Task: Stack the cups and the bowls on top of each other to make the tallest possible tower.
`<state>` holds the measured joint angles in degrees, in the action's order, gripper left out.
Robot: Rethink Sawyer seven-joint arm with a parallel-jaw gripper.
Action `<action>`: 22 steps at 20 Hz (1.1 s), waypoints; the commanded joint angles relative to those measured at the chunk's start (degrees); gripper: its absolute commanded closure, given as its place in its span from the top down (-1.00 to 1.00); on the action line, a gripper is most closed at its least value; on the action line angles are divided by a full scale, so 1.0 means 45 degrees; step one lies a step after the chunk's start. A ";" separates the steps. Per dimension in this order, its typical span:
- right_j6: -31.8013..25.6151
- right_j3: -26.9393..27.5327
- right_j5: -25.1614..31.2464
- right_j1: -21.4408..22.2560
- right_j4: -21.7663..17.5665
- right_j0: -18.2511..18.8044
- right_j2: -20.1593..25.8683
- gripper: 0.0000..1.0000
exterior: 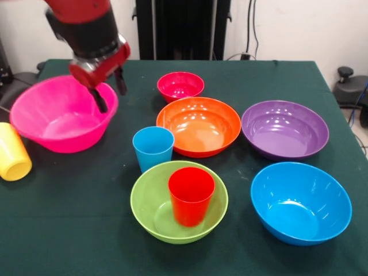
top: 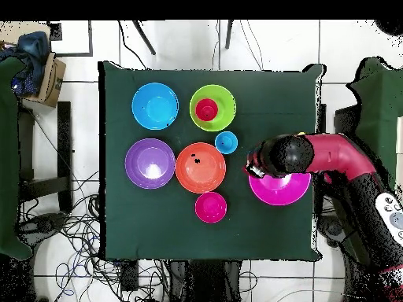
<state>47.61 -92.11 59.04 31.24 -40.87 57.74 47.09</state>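
My gripper (exterior: 110, 91) is open and straddles the right rim of the large hot pink bowl (exterior: 54, 118), one finger inside and one outside. In the overhead view the gripper (top: 256, 167) is at that bowl's (top: 282, 191) left rim. A red cup (exterior: 190, 195) stands upright in the lime green bowl (exterior: 150, 211). A light blue cup (exterior: 153, 148) stands between the green bowl and the orange bowl (exterior: 198, 125). The small pink-red bowl (exterior: 180, 86), purple bowl (exterior: 284, 129) and blue bowl (exterior: 300, 202) stand apart. A yellow cup (exterior: 11, 152) lies on its side at the left edge.
The dark green cloth-covered table (exterior: 69, 218) holds all the pieces. The pink bowl sits near the table's left edge in the front view. Cables and a cardboard box (top: 49, 79) lie on the floor around the table.
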 commanded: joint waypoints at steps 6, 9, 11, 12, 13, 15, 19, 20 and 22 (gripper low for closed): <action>0.0400 -0.0411 0.0561 0.2134 0.0361 -0.0464 -0.1080 1.00; 0.0638 -0.0303 0.0371 0.1963 0.0146 -0.0670 -0.1339 1.00; 0.0957 -0.0224 0.0250 0.1899 0.0125 -0.0803 -0.1509 1.00; 0.1188 -0.0184 0.0189 0.1871 0.0133 -0.0891 -0.1610 1.00; 0.1518 -0.0126 0.0100 0.1841 0.0145 -0.1009 -0.1747 1.00; 0.2179 -0.0077 -0.0143 0.1838 0.0231 -0.1223 -0.1982 1.00; 0.4297 0.0107 -0.1540 0.1807 0.0251 -0.1825 -0.2723 1.00; 0.4979 0.0164 -0.2169 0.1748 0.0234 -0.1987 -0.2924 1.00; 0.6227 0.0401 -0.3353 0.1594 0.0230 -0.2330 -0.3400 1.00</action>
<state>50.67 -92.04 56.97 40.77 -38.30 53.10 39.79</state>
